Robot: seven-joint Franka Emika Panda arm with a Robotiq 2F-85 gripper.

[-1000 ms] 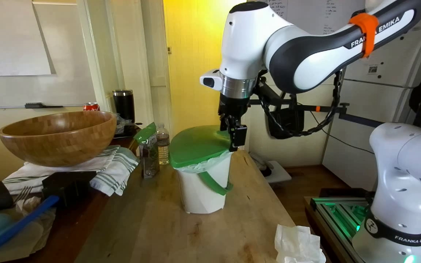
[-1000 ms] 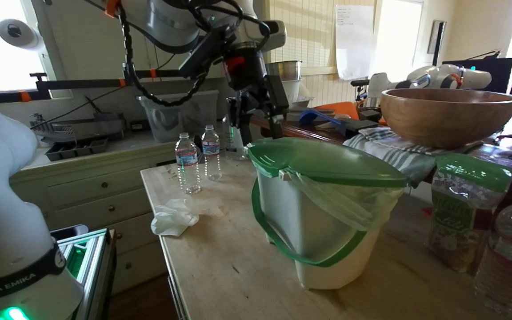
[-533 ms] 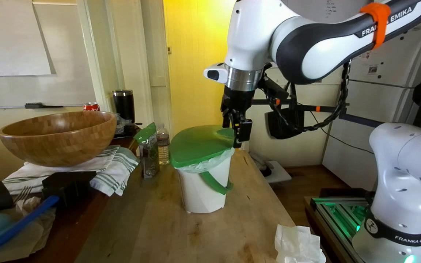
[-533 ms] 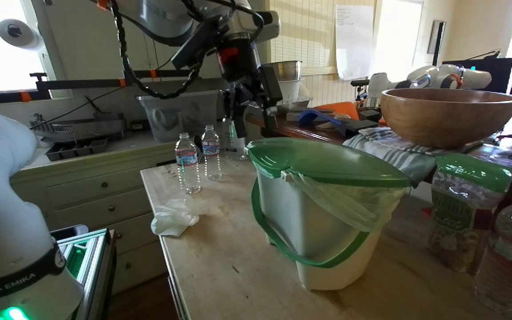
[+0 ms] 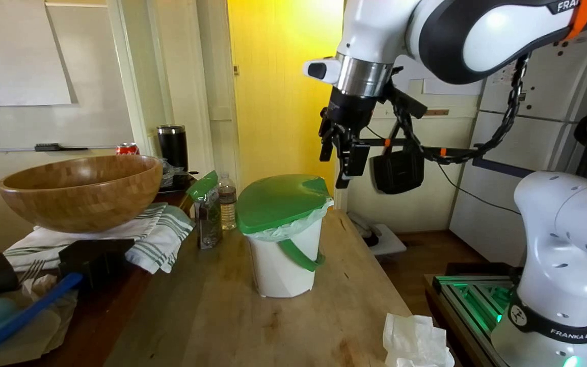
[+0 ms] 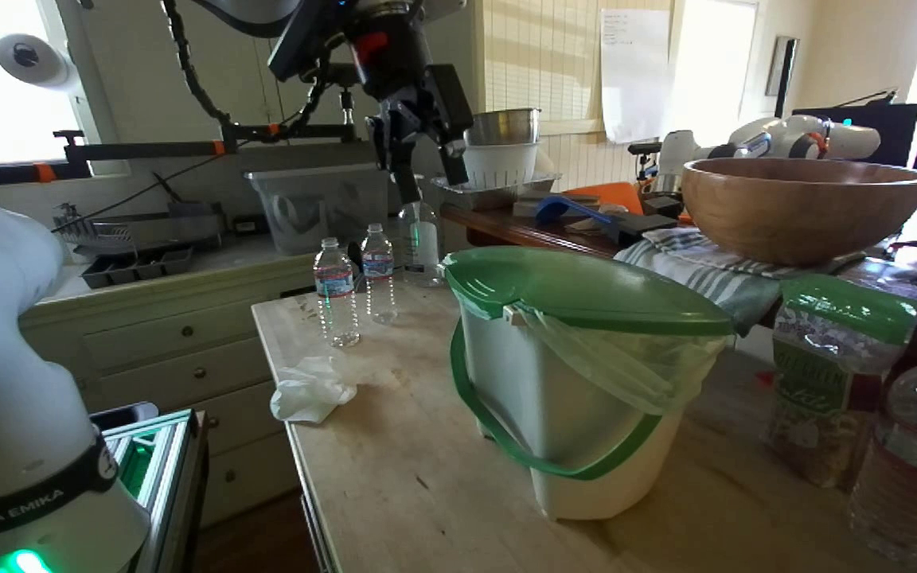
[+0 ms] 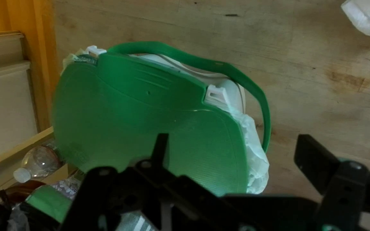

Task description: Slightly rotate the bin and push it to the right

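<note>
- In an exterior view I have the bin (image 5: 275,255) upright on the desk (image 5: 222,326), green lid (image 5: 281,201) on, towards the desk's far edge and roughly midway between its left and right edges. My arm (image 5: 436,35) reaches in over the right edge; the jaws hang higher than the lid, near its right corner, parted and touching nothing. Crumpled paper (image 5: 416,341) lies at the right edge.
- In an exterior view with water bottles (image 6: 337,294) near the desk's far left corner, the bin stands well in from the left edge, a food bag (image 6: 829,390) to its right. I see a clear gap between the jaws and the lid.
- In the wrist view I look down on the lid, the bin's handle (image 7: 218,65) looped out over the desk. The jaws are spread wide and grip nothing.
- I judge this a no-contact step, with turn and push probably done, though this moment alone doesn't prove it. If the bin sits right, the next move calls for lifting the jaws away without brushing the lid. If not, I must come down beside it and nudge low and gently, so it slides rather than tips.
</note>
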